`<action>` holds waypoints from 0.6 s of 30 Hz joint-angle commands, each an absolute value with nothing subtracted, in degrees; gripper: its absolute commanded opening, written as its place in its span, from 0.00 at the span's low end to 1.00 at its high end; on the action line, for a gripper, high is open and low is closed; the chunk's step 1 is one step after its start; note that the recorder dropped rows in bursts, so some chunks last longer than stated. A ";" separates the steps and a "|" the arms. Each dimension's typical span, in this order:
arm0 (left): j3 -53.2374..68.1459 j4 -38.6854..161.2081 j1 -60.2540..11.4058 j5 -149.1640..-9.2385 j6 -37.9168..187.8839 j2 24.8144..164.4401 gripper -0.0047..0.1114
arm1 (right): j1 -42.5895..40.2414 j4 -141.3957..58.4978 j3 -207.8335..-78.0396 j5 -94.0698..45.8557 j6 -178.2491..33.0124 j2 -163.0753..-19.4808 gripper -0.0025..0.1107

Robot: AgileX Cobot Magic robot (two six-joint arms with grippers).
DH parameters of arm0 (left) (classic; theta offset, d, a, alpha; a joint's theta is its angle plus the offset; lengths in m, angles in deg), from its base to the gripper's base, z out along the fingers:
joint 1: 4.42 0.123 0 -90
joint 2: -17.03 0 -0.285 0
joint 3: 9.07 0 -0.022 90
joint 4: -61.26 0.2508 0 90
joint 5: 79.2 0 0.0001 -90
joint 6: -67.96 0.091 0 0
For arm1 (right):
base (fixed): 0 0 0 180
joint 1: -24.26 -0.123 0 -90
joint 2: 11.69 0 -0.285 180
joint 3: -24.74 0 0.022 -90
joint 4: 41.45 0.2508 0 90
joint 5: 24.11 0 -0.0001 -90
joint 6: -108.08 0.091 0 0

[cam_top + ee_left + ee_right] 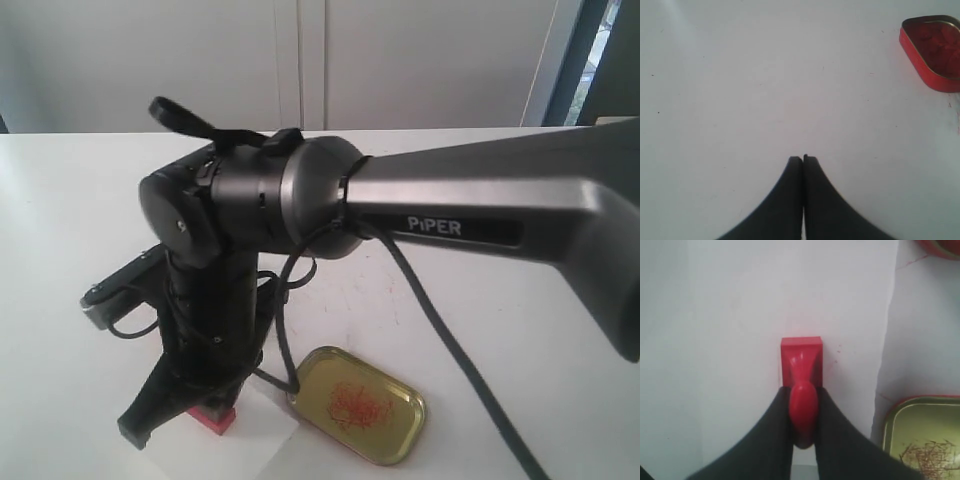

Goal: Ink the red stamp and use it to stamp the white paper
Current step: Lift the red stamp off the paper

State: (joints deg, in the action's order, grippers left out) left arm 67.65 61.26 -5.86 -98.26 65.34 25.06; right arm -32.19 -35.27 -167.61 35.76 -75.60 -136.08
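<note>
The red stamp (801, 365) stands with its square base on the white paper (765, 300), and my right gripper (802, 390) is shut on its rounded handle. In the exterior view the right gripper (200, 405) points down at the table's near edge, the red stamp (213, 416) showing below the fingers on the white paper (265, 425). My left gripper (803, 159) is shut with nothing between its fingers, over bare tabletop. The left gripper does not show in the exterior view.
The brass-coloured tin lid (358, 404), smeared with red, lies right of the paper and shows as the lid (922, 440) in the right wrist view. The red tin of ink paste (932, 50) sits ahead of the left gripper. The right arm (480, 215) fills the exterior view.
</note>
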 commanded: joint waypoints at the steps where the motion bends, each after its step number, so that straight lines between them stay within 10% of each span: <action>1: 68.15 61.26 -5.75 -98.50 65.19 24.81 0.04 | -28.89 -28.97 -167.94 35.03 -79.75 -135.41 0.02; 18: 68.15 61.26 -5.75 -98.50 65.19 24.81 0.04 | -25.92 -20.62 -165.83 34.46 -87.09 -136.72 0.02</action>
State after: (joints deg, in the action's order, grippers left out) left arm 67.65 61.26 -5.86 -98.26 65.34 25.06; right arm -26.31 -20.81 -166.08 34.62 -86.23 -136.08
